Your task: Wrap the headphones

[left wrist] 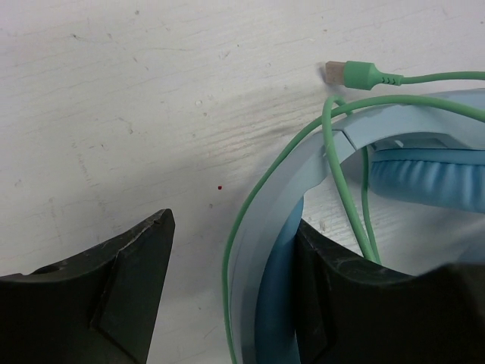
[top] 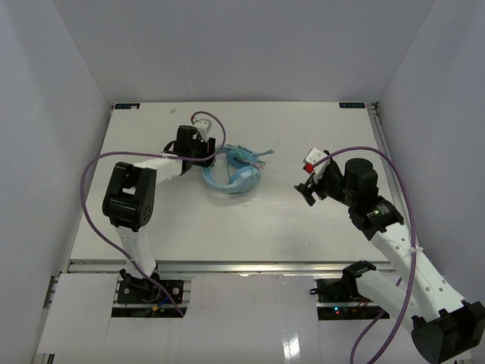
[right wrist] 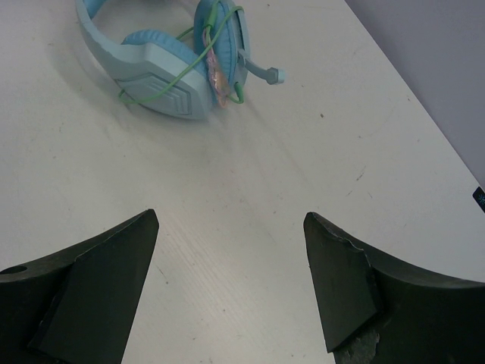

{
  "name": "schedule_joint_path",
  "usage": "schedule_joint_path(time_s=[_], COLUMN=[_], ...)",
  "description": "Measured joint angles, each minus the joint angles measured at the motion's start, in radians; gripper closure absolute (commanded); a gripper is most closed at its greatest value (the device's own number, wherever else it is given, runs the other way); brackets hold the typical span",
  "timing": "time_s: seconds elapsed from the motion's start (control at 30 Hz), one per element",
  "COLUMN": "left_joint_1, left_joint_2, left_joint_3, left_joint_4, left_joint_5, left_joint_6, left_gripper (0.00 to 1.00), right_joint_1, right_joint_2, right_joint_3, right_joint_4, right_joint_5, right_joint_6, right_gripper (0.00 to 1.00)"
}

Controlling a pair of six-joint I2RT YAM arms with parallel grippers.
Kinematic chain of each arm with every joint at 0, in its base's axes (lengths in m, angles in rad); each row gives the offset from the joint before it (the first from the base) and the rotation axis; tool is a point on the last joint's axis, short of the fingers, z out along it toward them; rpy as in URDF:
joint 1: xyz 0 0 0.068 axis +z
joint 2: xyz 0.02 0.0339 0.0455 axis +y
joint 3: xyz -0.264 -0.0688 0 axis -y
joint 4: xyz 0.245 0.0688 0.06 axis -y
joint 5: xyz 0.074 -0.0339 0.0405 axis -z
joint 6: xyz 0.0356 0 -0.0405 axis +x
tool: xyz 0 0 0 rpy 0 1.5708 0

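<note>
While the headphones point(top: 231, 173) lie near the middle of the counter point(top: 227, 235), clear of every edge | left tool point(left wrist: 233, 221): spread, headband point(left wrist: 273, 205) between its fingers point(left wrist: 114, 288) | right tool point(right wrist: 230, 218): spread above open counter, well apart rightward.

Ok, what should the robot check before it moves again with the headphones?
1. Left gripper open, headband in the gap, not squeezed: ok.
2. Right gripper open, empty, away from the headphones: ok.
3. Green cable looped over the ear cups: ok.
4. Cable's plug tucked in: not ok, it lies loose on the table.
5. Cable clear of the left fingers: not ok, it runs between them along the headband.
</note>
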Motion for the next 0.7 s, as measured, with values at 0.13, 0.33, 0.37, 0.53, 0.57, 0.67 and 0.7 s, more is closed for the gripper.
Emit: schedule_joint_path(time_s=[0.13, 0.33, 0.37, 0.53, 0.57, 0.67, 0.7], left_joint_1=[0.007, 0.008, 0.009, 0.016, 0.019, 0.025, 0.028], left_joint_2=[-0.027, -0.06, -0.06, -0.059, -0.059, -0.058, -0.057], left_joint_3=[-0.001, -0.002, -0.003, -0.027, -0.03, -0.034, -0.034], left_joint_4=[-0.006, -0.015, -0.015, -0.022, -0.025, -0.032, -0.033], left_joint_5=[0.007, 0.014, 0.013, 0.01, 0.009, 0.007, 0.009], left_joint_6=[0.002, 0.012, 0.014, 0.019, 0.018, 0.017, 0.015], left_gripper=[0.3, 0.3, 0.3, 0.3, 0.3, 0.3, 0.3], right_joint_1=[0.0, 0.0, 0.0, 0.0, 0.0, 0.0, 0.0], right_joint_2=[0.0, 0.0, 0.0, 0.0, 0.0, 0.0, 0.0], right_joint_3=[0.0, 0.0, 0.0, 0.0, 0.0, 0.0, 0.0], right_joint_4=[0.0, 0.0, 0.0, 0.0, 0.0, 0.0, 0.0], right_joint_5=[0.0, 0.0, 0.0, 0.0, 0.0, 0.0, 0.0], right_joint_6=[0.0, 0.0, 0.0, 0.0, 0.0, 0.0, 0.0], right_gripper=[0.16, 0.16, 0.16, 0.16, 0.16, 0.16, 0.16])
